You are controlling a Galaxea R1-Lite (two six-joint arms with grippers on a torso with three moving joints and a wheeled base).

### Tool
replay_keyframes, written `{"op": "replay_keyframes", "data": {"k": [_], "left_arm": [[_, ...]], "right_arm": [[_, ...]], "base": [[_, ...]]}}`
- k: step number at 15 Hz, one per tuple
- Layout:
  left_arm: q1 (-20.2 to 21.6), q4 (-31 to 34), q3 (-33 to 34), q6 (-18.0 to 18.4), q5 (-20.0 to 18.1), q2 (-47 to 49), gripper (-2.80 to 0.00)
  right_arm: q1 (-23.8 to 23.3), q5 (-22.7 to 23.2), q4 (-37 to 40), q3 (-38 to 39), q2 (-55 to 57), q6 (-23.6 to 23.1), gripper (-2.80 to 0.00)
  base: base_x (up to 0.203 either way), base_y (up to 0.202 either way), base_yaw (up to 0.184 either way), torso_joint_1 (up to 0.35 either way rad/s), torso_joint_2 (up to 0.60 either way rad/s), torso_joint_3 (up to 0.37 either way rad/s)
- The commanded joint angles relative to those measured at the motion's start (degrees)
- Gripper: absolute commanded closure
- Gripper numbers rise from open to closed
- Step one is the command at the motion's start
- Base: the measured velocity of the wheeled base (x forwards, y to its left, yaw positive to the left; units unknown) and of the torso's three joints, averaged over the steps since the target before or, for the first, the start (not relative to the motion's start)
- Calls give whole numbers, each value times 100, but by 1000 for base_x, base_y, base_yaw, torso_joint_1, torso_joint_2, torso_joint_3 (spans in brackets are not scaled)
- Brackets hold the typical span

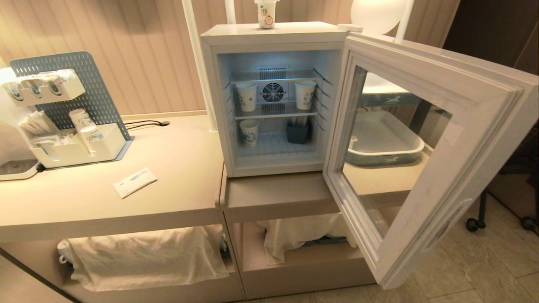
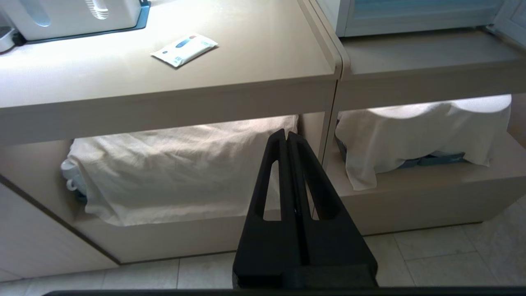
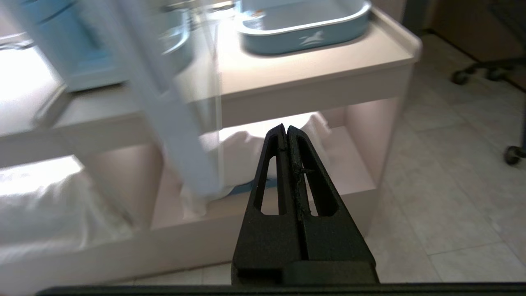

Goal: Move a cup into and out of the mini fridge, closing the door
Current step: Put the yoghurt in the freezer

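The white mini fridge stands on the lower counter with its door swung wide open to the right. On the fridge's top sits the small white cup with orange-brown print. Both arms hang low in front of the counter and do not show in the head view. My left gripper is shut and empty, pointing at the cloth-covered lower shelf. My right gripper is shut and empty too, below the open door's edge.
Three tall patterned paper cups and a dark holder stand on the fridge's wire shelves. A packet lies on the left counter beside a pegboard organiser. A blue-rimmed tray sits behind the door. White cloths cover the lower shelves.
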Motion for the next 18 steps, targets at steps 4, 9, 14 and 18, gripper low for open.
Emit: {"op": "replay_keyframes", "data": {"k": [4, 9, 14, 18], "left_arm": [[0, 15, 0, -9, 2, 16, 0], [0, -20, 0, 9, 11, 16, 0], [0, -20, 0, -9, 20, 16, 0], [0, -20, 0, -9, 20, 16, 0]], "right_arm": [[2, 2, -3, -2, -1, 10, 0], [2, 2, -3, -2, -1, 10, 0], [2, 2, -3, -2, -1, 10, 0], [2, 2, -3, -2, -1, 10, 0]], "base": [[-188, 0, 0, 2, 5, 3], [-59, 0, 0, 0, 1, 1], [-1, 163, 1, 2, 2, 1], [0, 190, 2, 2, 0, 1]]}}
